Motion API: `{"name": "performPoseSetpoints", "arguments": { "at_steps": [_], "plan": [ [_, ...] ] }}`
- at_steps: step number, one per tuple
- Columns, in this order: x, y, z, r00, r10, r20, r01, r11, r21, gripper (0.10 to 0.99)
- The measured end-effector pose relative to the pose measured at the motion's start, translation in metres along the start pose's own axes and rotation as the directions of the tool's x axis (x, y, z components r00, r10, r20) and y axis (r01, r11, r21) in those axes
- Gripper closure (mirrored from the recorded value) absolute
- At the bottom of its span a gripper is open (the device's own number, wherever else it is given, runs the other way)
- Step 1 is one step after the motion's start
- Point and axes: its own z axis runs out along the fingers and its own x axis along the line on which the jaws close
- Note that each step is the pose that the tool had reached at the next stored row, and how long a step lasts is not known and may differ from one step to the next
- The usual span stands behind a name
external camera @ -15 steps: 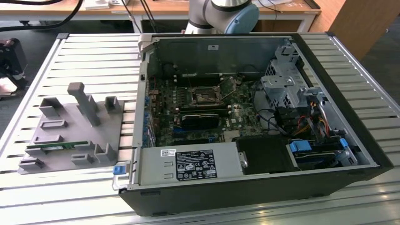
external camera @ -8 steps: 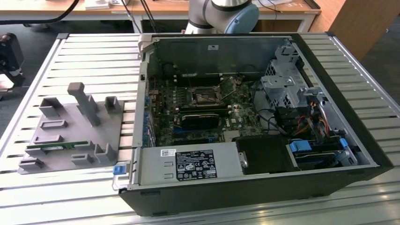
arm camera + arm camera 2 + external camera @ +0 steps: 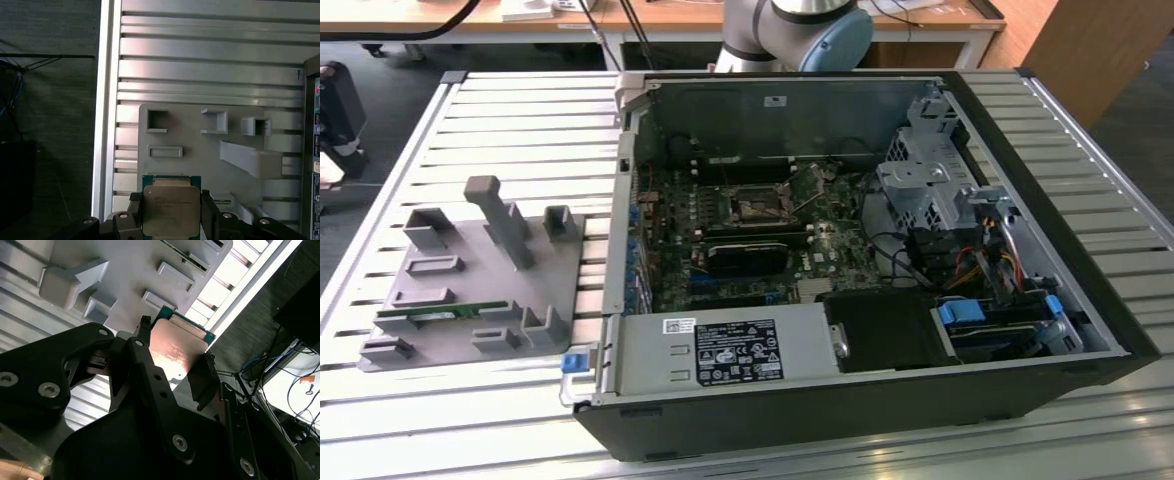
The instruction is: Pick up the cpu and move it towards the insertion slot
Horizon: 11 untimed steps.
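My gripper point(image 3: 171, 220) fingers clamp the cpu point(image 3: 171, 202) above the grey tray point(image 3: 190, 145): square, silvery lid, green rim. In the exterior view I see the slot point(image 3: 754, 205) at 2 o'clock from the tray.

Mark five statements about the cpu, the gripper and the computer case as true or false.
1. The gripper is shut on the cpu. True.
2. The cpu sits in the insertion slot. False: in both wrist views the gripper holds it above the grey fixture.
3. The computer case lies with its side open. True.
4. A green memory stick lies on the grey fixture. True.
5. The grey fixture is on the exterior view's right of the computer case. False: it is on the exterior view's left.
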Motion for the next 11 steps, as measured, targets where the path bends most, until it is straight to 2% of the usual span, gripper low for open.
{"name": "performPoseSetpoints", "arguments": {
  "at_steps": [11],
  "plan": [
    [-0.0001,0.0008,-0.0171,1.0000,0.000,0.0000,0.000,1.0000,0.000,0.541]
  ]
}}
